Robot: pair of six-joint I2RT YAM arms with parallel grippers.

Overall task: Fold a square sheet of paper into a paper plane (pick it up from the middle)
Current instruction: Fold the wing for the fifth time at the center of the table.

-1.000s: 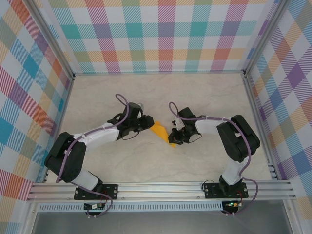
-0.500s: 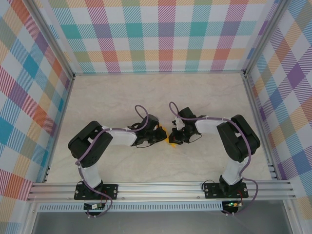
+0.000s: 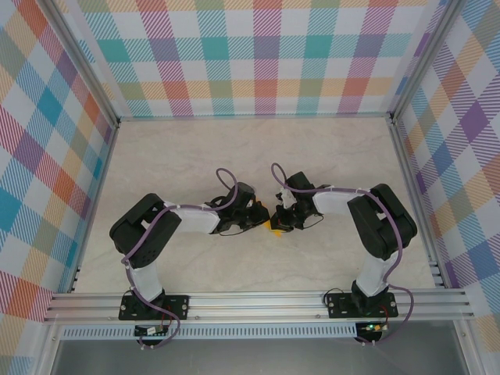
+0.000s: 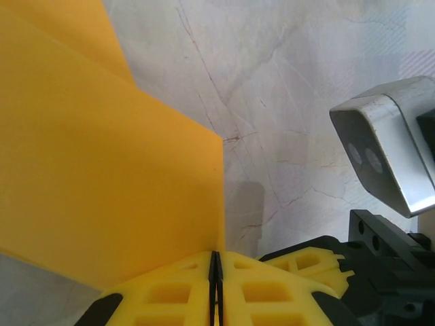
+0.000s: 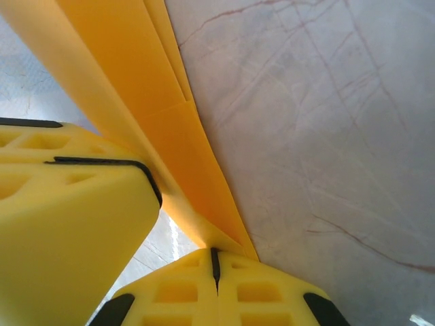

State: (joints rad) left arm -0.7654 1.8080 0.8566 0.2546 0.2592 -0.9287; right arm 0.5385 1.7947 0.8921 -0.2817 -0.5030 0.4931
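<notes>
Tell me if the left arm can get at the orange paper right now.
Seemingly yes: the left gripper is shut on the paper, beside the right gripper, with nothing in between.

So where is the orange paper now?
In the top view the orange paper is near the middle of the table, pinched from the left by the left gripper and from the right by the right gripper.

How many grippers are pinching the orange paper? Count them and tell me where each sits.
2. The left gripper is shut on the orange paper from the left side. The right gripper is shut on it from the right. The two grippers are close together at mid-table.
</notes>
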